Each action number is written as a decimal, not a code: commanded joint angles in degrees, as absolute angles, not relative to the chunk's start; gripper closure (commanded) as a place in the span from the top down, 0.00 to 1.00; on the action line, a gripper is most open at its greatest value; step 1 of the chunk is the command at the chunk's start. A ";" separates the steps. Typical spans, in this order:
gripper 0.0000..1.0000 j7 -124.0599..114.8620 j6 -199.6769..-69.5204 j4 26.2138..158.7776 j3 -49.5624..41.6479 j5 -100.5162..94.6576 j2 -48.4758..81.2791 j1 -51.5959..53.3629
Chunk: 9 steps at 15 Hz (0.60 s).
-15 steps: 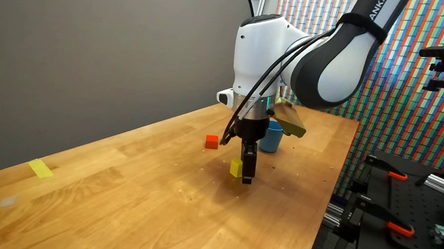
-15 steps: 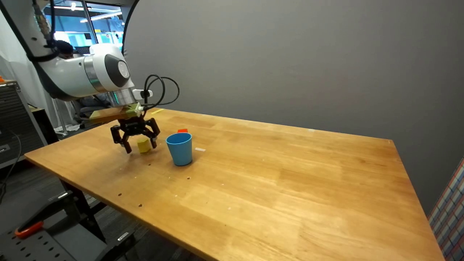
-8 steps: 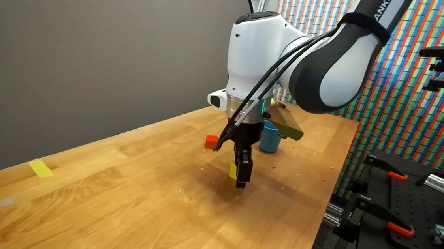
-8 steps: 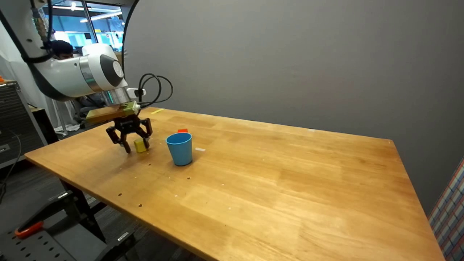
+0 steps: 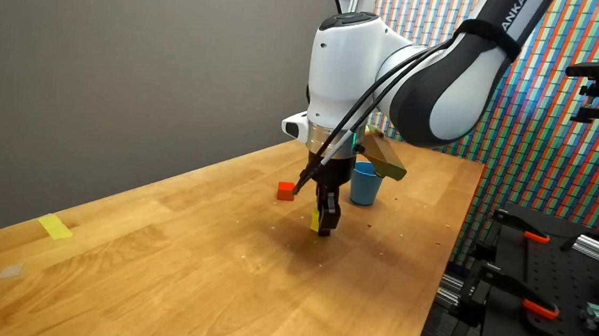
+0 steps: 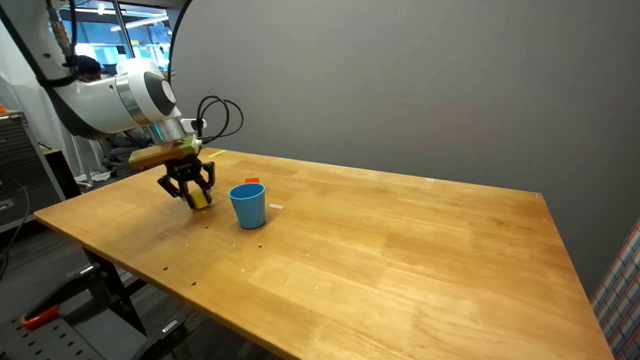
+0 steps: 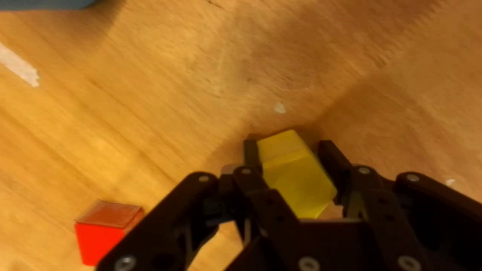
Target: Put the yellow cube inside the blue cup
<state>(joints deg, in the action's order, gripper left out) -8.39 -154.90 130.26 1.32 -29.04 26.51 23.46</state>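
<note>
The yellow cube [image 7: 297, 177] sits between the dark fingers of my gripper [image 7: 292, 152] in the wrist view, turned at an angle to them. The jaws are shut on it. In an exterior view the cube [image 6: 199, 199] shows between the fingertips, low over the wood; elsewhere a finger covers most of the cube [image 5: 315, 220]. The blue cup [image 6: 248, 206] stands upright a short way from the gripper. Only the edge of the cup [image 7: 45, 3] enters the wrist view, top left. In an exterior view the cup [image 5: 365, 186] is behind the gripper, rim partly hidden.
A small red cube [image 7: 98, 237] lies on the table near the gripper, beyond the cup in an exterior view [image 6: 252, 180]. A flat yellow scrap [image 5: 55, 227] lies toward the table's far edge. A whitish strip [image 6: 276, 206] is stuck beside the cup.
The fingers have closed on the yellow cube. Over the last half second the gripper and cube have shifted a little toward the cup. Cup and red cube stay put.
</note>
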 commanded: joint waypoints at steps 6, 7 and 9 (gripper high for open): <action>0.23 -22.84 -147.94 136.04 -9.28 -40.42 8.31 18.01; 0.23 -24.14 -146.03 136.37 -8.88 -40.35 7.34 15.96; 0.23 -24.95 -142.71 137.03 -7.37 -37.52 6.93 12.38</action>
